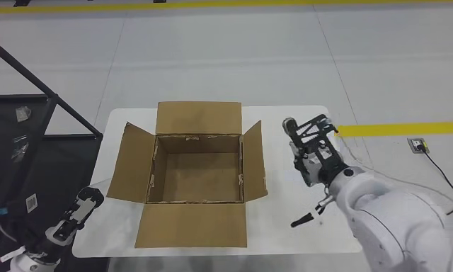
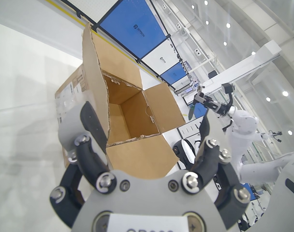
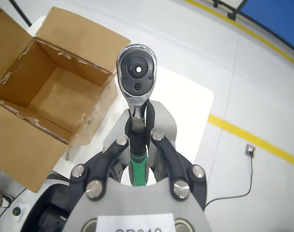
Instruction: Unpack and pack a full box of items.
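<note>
White table [image 1: 277, 117]: open box [image 1: 196, 176] mid, R gripper [image 3: 138, 121] clamps ratchet [image 3: 136, 73].

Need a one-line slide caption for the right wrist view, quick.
Right gripper clamped on a green-handled ratchet wrench, head up, beside the open cardboard box.

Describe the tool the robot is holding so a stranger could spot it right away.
On the white table stands an open cardboard box; beside it, the right gripper is shut on a ratchet. It is the only hand tool here: round chrome head, green and black handle.
</note>
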Controlling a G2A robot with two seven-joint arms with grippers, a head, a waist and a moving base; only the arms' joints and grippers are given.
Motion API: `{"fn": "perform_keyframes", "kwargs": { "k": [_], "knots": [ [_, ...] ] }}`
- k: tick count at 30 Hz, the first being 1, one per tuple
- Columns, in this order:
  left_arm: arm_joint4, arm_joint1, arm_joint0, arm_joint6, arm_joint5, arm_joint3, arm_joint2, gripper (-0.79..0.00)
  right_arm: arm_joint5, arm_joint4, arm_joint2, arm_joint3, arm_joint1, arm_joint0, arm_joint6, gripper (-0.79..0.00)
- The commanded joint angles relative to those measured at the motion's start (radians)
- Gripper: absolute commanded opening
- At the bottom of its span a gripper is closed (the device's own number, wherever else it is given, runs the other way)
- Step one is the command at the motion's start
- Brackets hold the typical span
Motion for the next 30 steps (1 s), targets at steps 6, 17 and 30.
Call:
{"fn": "perform_keyframes", "kwargs": {
  "k": [6,17,30],
  "knots": [
    [0.000,0.000,0.000,0.000,0.000,0.000,0.000,0.000,0.081,0.028,-0.398,0.305,-0.093,0.395,-0.001,-0.785],
    [0.000,0.000,0.000,0.000,0.000,0.000,0.000,0.000,0.158,0.317,-0.869,1.035,-0.411,0.789,-0.173,-0.785],
    [0.000,0.000,0.000,0.000,0.000,0.000,0.000,0.000,0.124,0.440,-0.954,1.385,-0.595,0.840,-0.240,-0.785]
  ]
}}
